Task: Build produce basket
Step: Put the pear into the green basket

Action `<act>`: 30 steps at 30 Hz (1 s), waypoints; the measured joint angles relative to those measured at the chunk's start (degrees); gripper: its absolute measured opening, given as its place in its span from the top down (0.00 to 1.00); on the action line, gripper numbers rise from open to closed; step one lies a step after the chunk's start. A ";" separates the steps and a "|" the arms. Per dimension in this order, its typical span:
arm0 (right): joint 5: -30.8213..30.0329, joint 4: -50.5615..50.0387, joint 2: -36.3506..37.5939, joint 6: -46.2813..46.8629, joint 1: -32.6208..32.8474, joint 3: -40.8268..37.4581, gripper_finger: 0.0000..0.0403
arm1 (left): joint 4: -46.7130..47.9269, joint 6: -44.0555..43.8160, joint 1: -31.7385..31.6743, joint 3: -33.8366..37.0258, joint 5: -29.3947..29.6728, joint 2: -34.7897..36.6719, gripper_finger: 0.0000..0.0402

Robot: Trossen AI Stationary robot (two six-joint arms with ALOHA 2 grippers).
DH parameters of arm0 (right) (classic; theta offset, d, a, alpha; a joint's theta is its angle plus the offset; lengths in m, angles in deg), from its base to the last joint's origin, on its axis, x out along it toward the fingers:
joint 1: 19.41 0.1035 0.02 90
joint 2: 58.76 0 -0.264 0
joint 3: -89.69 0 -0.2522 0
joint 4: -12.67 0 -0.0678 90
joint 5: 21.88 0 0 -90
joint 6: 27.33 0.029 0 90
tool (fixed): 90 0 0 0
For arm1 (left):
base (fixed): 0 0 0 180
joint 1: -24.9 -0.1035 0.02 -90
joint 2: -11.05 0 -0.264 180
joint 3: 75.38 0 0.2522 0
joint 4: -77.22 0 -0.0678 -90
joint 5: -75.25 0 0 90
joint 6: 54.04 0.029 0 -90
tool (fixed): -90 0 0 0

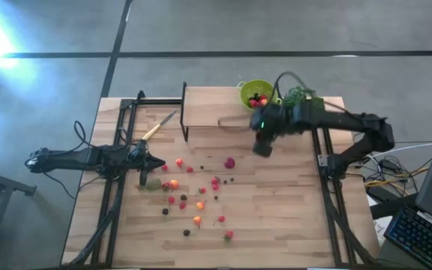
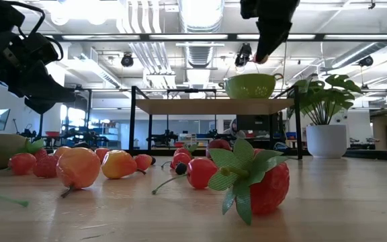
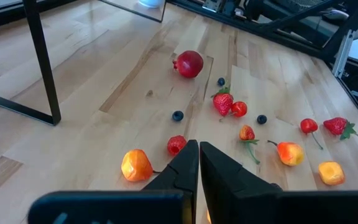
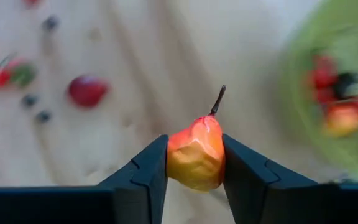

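Note:
The lime-green produce basket (image 1: 255, 92) stands on a raised wooden shelf (image 1: 212, 107) at the table's far side and holds a few fruits (image 1: 258, 100). In the low view the basket (image 2: 250, 85) is beside the potted plant (image 2: 324, 101). My right gripper (image 1: 262, 147) is in the air just near of the shelf, shut on an orange-yellow fruit (image 4: 196, 158). My left gripper (image 1: 153, 166) is shut, close above the table at the left of the scattered produce (image 1: 199, 196). The brownish-green oval fruit (image 1: 152, 184) lies next to it. My right gripper pinches the orange-yellow fruit by its two sides (image 4: 174, 155) between the two fingers (image 4: 145, 171). The fruit is lifted clear of the table, and its dark stem (image 4: 219, 99) points away from the gripper.
A yellow-handled knife (image 1: 157, 127) lies left of the shelf's black frame (image 1: 184, 112). A dark red round fruit (image 1: 229, 162) sits mid-table. Red, orange and dark small fruits (image 3: 229, 106) spread across the table's middle and near part. A keyboard (image 1: 426, 236) lies off the table's right.

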 joint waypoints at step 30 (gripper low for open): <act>6.67 10.79 -2.78 -12.76 -24.51 1.95 0.61 | 0.01 0.00 0.00 0.00 0.01 0.00 0.95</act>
